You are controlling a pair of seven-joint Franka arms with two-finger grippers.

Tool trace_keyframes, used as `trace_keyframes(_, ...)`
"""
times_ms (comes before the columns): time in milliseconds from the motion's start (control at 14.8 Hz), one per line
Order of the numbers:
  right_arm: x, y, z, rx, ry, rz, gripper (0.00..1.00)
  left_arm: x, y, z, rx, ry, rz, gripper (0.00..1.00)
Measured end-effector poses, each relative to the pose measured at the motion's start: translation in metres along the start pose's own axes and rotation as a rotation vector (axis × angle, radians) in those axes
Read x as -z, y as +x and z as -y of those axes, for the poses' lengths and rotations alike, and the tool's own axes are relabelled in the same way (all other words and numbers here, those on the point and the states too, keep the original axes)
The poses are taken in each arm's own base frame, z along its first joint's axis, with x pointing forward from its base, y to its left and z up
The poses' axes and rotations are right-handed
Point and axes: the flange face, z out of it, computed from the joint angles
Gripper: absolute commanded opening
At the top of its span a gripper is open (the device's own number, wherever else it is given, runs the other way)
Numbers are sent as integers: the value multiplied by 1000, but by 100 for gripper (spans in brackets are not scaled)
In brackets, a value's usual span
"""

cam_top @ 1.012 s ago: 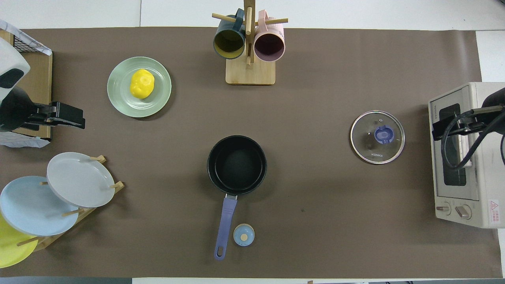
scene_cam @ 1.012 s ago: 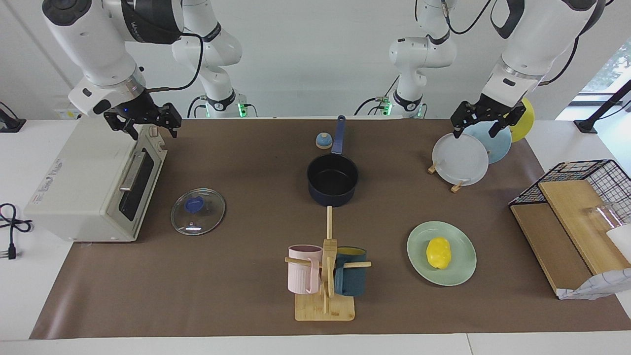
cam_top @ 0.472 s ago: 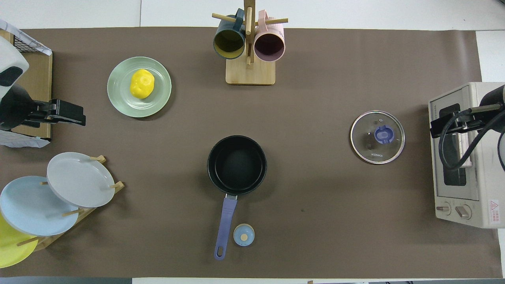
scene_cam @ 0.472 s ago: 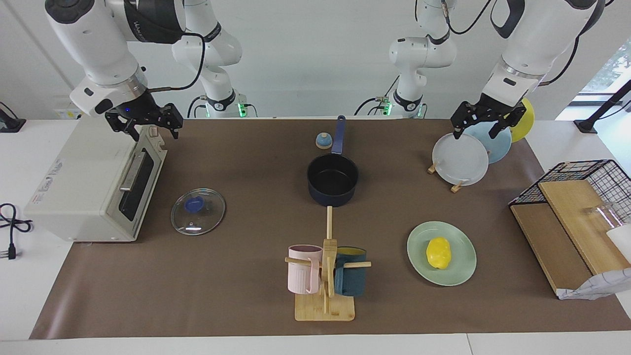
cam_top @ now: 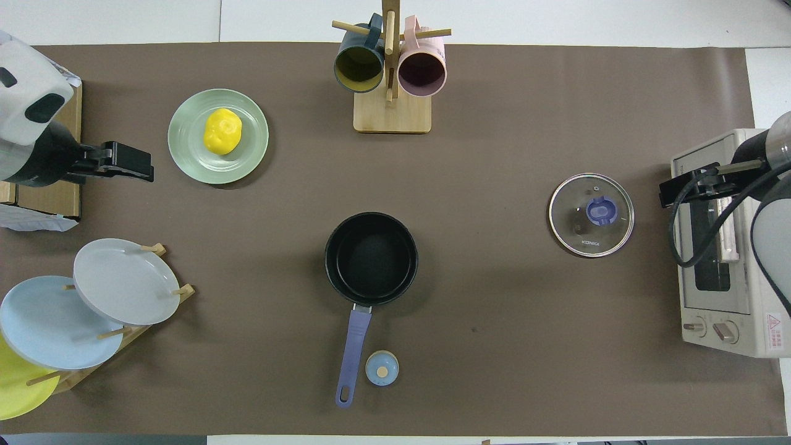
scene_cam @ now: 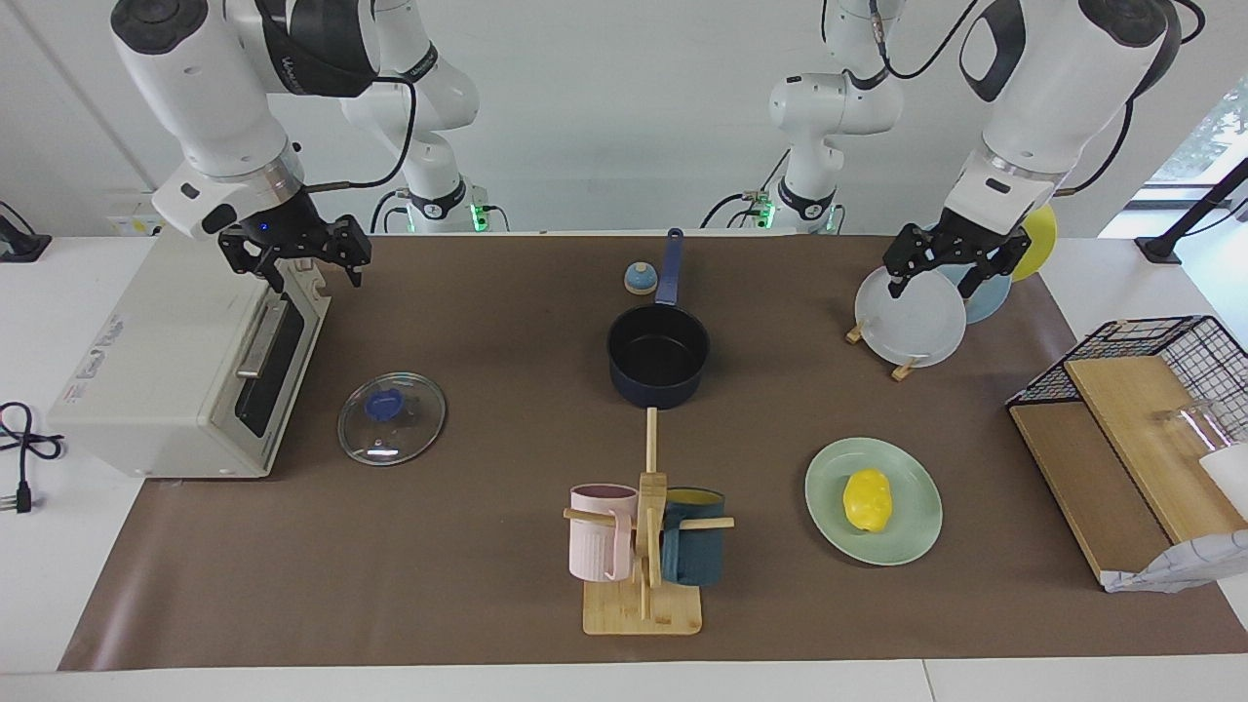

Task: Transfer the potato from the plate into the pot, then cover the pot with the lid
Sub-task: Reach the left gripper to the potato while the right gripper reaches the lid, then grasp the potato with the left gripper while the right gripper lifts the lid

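The lumpy bright yellow toy potato (scene_cam: 867, 499) on the pale mint-green round plate (scene_cam: 916, 531), far from the dark navy pot (scene_cam: 658, 356), could roll off if the left gripper (scene_cam: 944, 270), open and empty like the right gripper (scene_cam: 297, 255), pinches off-centre

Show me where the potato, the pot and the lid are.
potato (scene_cam: 867, 499), facing view, middle of its yellow body.
pot (cam_top: 371, 258), overhead view, its black inside.
lid (cam_top: 600, 211), overhead view, its blue knob.
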Motion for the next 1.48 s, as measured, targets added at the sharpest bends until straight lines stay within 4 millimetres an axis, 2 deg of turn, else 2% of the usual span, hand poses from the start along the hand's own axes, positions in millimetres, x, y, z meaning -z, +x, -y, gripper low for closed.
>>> trace_keyframes(135, -22, 4, 1, 3, 0, -9, 100, -27, 16, -4, -9, -1, 7, 100)
trace_keyframes(405, -67, 10, 3, 12, -2, -43, 100, -97, 56, -17, -75, -6, 0, 100)
trace_keyframes(607, -110, 11, 7, 21, -3, -64, 100, -137, 82, -13, -135, -2, 4, 100)
trace_keyframes(742, -129, 9, 9, 74, -4, -68, 100, -156, 99, -9, -151, 9, 6, 100)
trace_keyframes(1079, -146, 8, 10, 166, -10, -98, 100, -203, 134, -2, -168, 51, -15, 100)
trace_keyframes(1282, -167, 9, 10, 176, -9, -87, 100, -226, 148, 0, -178, 70, -40, 100)
trace_keyframes(1484, -190, 14, 12, 179, -10, -101, 100, -242, 153, 1, -182, 71, -48, 100)
